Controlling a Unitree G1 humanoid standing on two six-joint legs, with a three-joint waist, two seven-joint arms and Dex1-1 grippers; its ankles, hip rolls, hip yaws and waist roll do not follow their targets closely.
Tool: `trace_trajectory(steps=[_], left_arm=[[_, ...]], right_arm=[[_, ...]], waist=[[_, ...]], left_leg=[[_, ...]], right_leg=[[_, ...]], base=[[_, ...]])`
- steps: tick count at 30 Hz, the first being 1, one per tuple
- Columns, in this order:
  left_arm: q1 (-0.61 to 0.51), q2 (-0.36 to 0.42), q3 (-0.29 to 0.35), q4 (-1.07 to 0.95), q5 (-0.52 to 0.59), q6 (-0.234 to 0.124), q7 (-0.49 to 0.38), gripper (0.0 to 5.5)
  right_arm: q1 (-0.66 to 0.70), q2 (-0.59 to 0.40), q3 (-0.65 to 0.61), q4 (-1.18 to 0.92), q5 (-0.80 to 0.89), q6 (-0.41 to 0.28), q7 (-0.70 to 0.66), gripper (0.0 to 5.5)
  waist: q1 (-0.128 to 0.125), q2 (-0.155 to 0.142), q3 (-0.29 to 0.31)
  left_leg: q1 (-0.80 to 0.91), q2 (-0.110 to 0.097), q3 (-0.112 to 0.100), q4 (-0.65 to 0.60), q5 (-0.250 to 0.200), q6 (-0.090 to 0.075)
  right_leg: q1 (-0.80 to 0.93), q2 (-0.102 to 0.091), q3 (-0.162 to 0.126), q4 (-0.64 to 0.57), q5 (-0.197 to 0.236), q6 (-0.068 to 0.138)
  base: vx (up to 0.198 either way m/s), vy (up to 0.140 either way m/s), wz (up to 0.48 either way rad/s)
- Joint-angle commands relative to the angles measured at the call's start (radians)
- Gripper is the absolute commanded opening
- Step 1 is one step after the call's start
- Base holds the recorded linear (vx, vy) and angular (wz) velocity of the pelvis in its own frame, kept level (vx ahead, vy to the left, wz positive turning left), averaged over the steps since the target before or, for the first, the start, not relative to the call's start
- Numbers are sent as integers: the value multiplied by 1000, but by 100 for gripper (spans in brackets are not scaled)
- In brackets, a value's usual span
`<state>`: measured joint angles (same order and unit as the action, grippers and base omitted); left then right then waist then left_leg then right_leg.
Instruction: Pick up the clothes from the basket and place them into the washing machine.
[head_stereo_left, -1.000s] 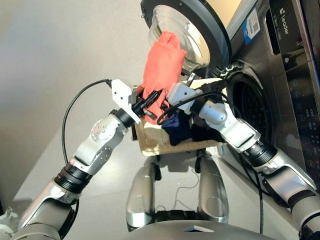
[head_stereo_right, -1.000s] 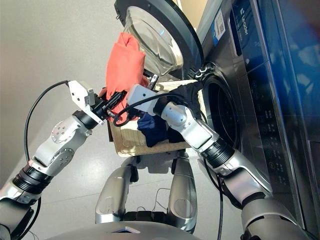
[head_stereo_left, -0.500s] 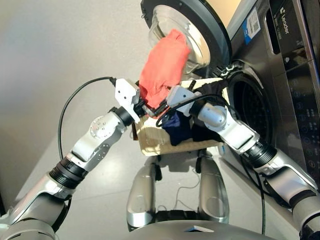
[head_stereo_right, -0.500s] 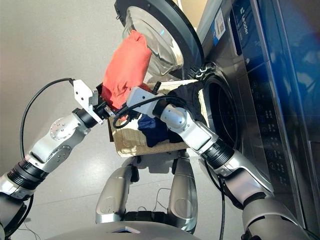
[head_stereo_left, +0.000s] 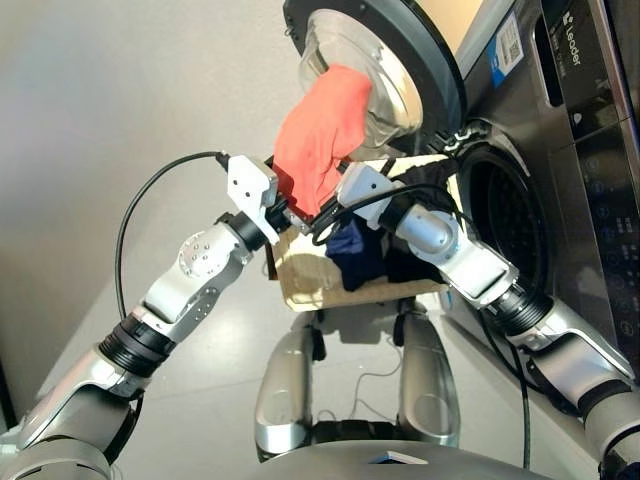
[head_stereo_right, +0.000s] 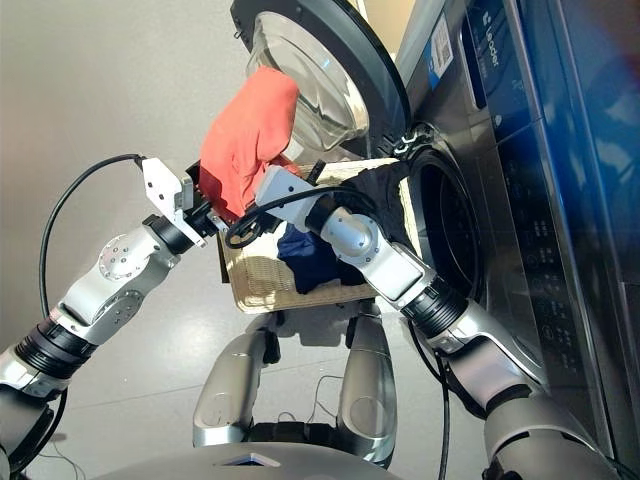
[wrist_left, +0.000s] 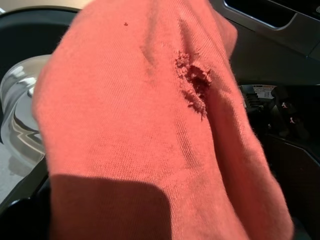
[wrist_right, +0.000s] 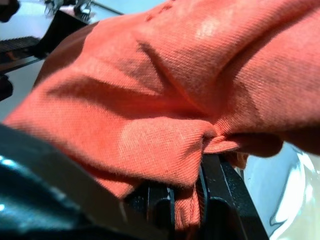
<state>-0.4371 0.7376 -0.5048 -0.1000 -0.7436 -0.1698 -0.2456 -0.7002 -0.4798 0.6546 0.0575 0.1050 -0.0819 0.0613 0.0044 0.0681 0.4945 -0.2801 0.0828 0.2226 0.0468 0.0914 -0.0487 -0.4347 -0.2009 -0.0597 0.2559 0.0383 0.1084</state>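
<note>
Before the washing machine (head_stereo_left: 560, 150), the right pincer grips the coral-red garment (head_stereo_left: 320, 135).

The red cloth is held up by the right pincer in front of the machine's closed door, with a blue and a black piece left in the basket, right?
Nearly. The door is swung open, not closed; the left eye view shows the drum opening uncovered. Otherwise yes: the red cloth is held up at the right pincer, and blue and black pieces lie in the basket.
</note>
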Motion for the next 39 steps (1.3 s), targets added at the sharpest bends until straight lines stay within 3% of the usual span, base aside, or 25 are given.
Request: trace_trajectory(steps=[1,4,8,10,16,27,34,39], left_arm=[[75,39,-46,-34,22,-28,-11,550],[74,33,-46,-22,20,-40,-13,550],[116,-29,12,3,34,-81,19,550],[137,-107,58,37,70,-117,62,550],[136,-212,89,70,123,-152,131,550],[131,-268,110,67,149,-180,174,550],[115,-285,99,65,141,-200,201,550],[94,-310,76,68,127,-213,224,550]], right_arm=[[-42,125,-115,-85,33,-184,-70,0],[0,128,-141,-48,49,-201,-90,0],[115,129,-204,30,56,-228,-135,0],[177,104,-252,101,16,-237,-189,0],[249,107,-327,211,26,-251,-260,0],[259,150,-414,438,129,-289,-326,0],[229,167,-490,597,154,-331,-448,0],[156,141,-580,682,182,-363,-557,0]], waist=[[10,-33,-41],[8,-27,-40],[5,-21,-38],[2,-23,-36],[-12,-22,-35],[-12,-15,-46],[-3,-1,-46],[8,13,-22]], left_leg=[[-3,-16,-23,50,-43,-39],[-5,-17,-27,50,-42,-40],[-13,-18,-36,53,-41,-39],[-24,-18,-45,61,-42,-38],[-48,-22,-63,83,-47,-37],[-82,-27,-88,109,-59,-35],[-110,-33,-107,136,-71,-30],[-173,-34,-128,211,-96,-21]], right_leg=[[61,-95,-27,-107,102,111],[65,-96,-26,-109,103,110],[61,-95,-22,-111,100,106],[59,-93,-21,-111,94,101],[57,-91,-14,-112,90,95],[50,-83,3,-112,79,85],[33,-75,16,-96,66,81],[-31,-63,38,-17,36,71]], base=[[0,0,0],[0,0,0],[0,0,0],[0,0,0],[-2,-4,30],[0,0,0],[0,0,0],[-30,-8,124]])
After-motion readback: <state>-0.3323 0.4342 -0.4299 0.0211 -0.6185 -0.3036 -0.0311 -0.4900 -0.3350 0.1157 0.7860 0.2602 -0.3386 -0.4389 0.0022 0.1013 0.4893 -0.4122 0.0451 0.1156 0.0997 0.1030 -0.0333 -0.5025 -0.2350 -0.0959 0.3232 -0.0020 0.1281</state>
